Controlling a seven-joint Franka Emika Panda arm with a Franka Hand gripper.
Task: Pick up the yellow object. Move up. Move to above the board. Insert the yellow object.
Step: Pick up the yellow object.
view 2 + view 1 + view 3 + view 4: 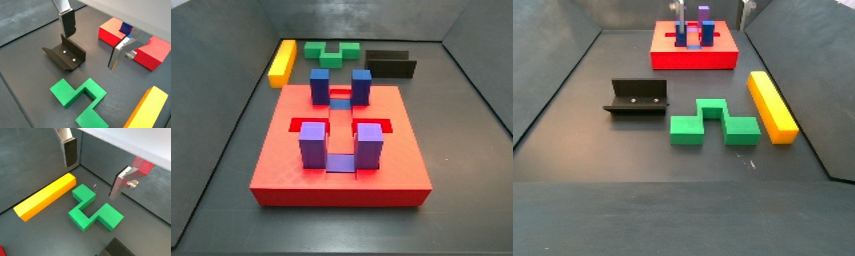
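The yellow object [47,197] is a long bar lying flat on the dark floor beside a green notched block [93,211]; it also shows in both side views [283,62] [772,104]. My gripper [91,181] [89,51] hangs open well above the floor with nothing between its fingers [67,22]. It is apart from the bar, over the green block. The board [338,150] [694,50] is a red slab with paired purple and blue posts; its corner [150,52] lies behind one finger.
The green block [714,122] lies between the fixture [637,97] and the yellow bar. Dark tray walls [472,80] ring the floor on all sides. In a side view the fixture [392,63] stands behind the board, next to the green block [338,52].
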